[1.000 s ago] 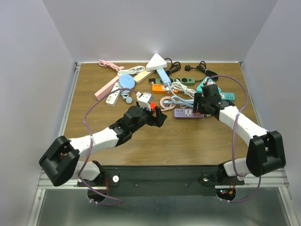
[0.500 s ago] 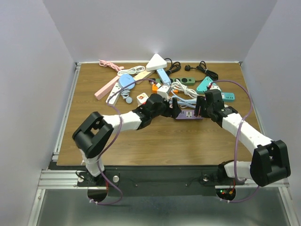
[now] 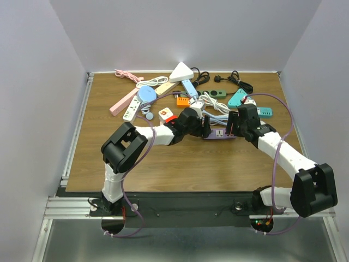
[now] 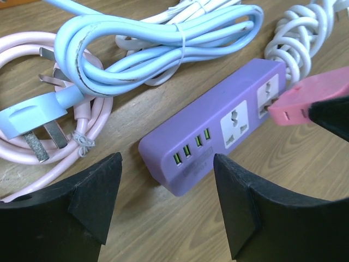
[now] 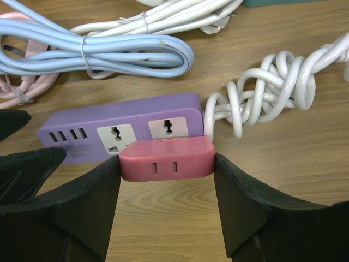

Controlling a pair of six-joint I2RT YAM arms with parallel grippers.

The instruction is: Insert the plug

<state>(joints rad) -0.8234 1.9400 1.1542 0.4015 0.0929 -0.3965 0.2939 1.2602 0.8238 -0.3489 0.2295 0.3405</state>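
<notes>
A purple power strip (image 3: 219, 132) lies mid-table, with two universal sockets and several USB ports; it also shows in the left wrist view (image 4: 212, 134) and the right wrist view (image 5: 117, 131). My right gripper (image 5: 166, 164) is shut on a pink plug adapter (image 5: 166, 157) and holds it just at the strip's near side, over the sockets. The adapter also shows in the left wrist view (image 4: 308, 97). My left gripper (image 4: 166, 199) is open and empty, its fingers on either side of the strip's USB end, just short of it. In the top view the left gripper (image 3: 204, 129) and the right gripper (image 3: 233, 127) flank the strip.
A bundled light blue cable (image 4: 163, 38) and a pink cable (image 4: 32, 117) lie just behind the strip. The strip's white coiled cord (image 5: 267, 98) trails to the right. Several other power strips, plugs and cables (image 3: 180, 87) are piled at the table's back.
My left arm has swung right from mid-table to the strip's left end. My right gripper, holding the pink adapter, has shifted slightly and stays over the strip.
</notes>
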